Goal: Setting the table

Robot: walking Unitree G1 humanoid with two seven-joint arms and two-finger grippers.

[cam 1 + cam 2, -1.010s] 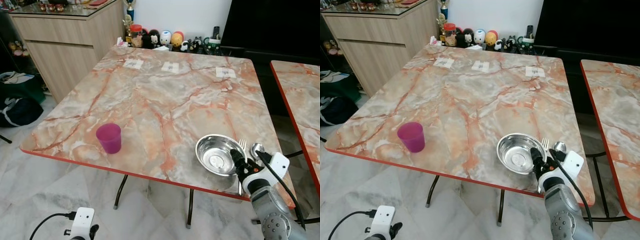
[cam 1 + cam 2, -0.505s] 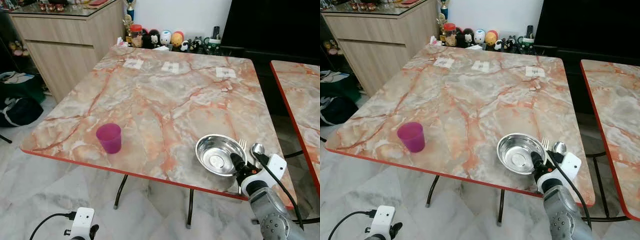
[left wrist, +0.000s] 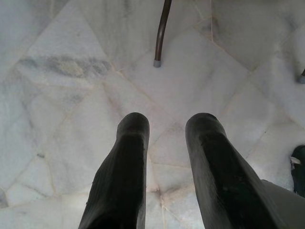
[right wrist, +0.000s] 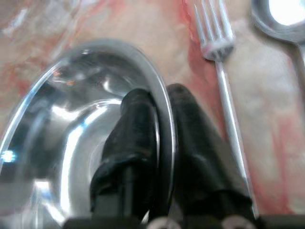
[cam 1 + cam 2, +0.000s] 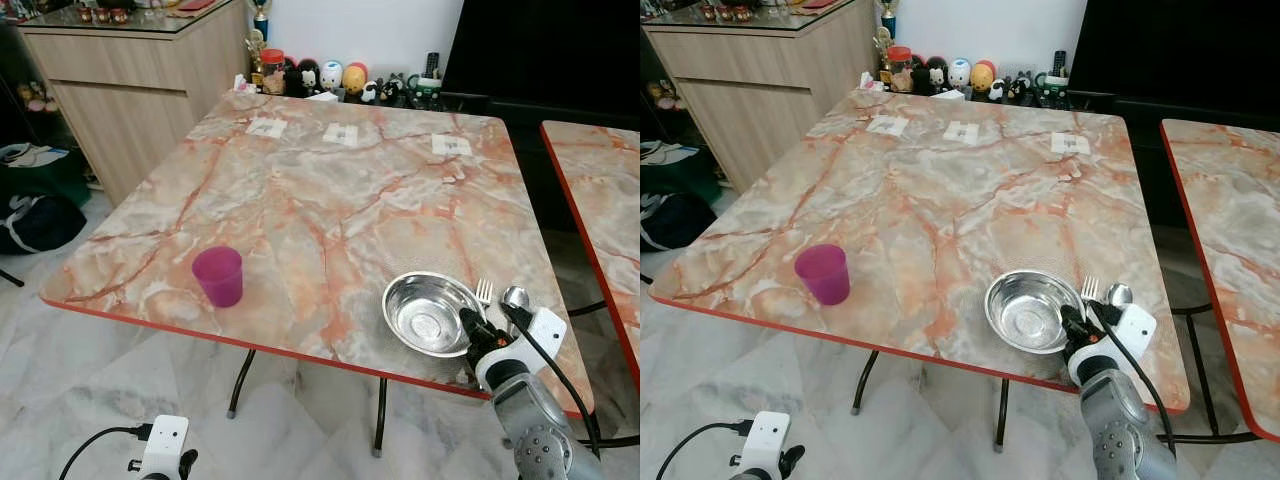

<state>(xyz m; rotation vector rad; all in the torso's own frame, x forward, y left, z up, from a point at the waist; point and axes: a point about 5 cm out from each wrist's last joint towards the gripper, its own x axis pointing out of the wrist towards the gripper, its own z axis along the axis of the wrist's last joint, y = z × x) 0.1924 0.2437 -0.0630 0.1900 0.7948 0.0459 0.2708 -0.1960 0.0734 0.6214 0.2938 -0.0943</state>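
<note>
Fork [image 4: 224,90]: the handle's lower end is hidden behind the right gripper [image 4: 162,107].
Spoon [image 4: 281,19]: cut off by the right wrist picture's edge.
Steel bowl [image 4: 71,124]: blurred at close range; its near rim is covered by a black finger [image 4: 131,138].
Second table [image 5: 600,190]: cut off at the right edge.
Paper labels [image 5: 340,133]: print too small to be read.
Figurines [image 5: 330,75]: too small to be identified.
</note>
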